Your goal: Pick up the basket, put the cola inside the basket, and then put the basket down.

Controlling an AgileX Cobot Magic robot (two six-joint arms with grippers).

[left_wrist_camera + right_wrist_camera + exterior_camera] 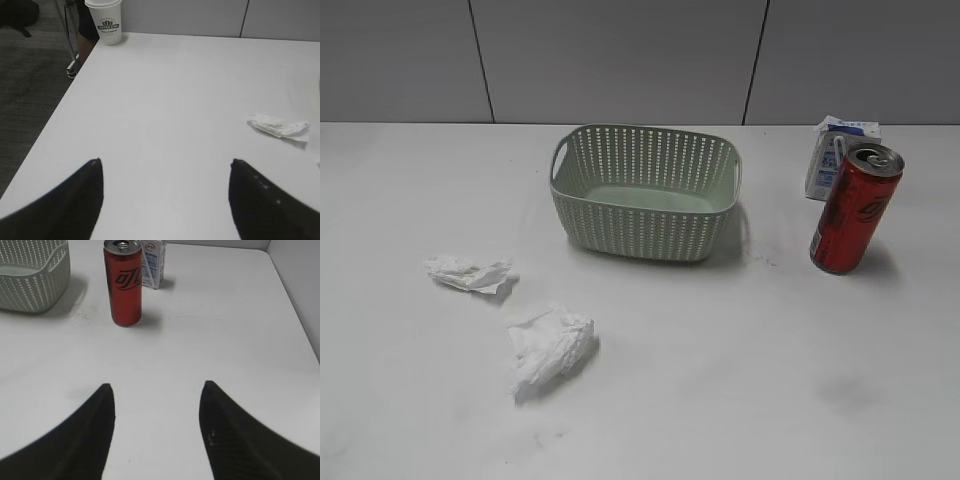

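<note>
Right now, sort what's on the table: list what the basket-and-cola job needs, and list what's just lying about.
For the job:
basket, empty, standing on the table
cola, upright, right of the basket
left pincer and right pincer, both open, holding nothing

Lying about:
carton, behind the cola
two crumpled tissues
paper cup, at the far table corner

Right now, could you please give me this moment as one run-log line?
stage: not started | basket: empty, on table | cola: upright, right of basket | left gripper: open | right gripper: open
</note>
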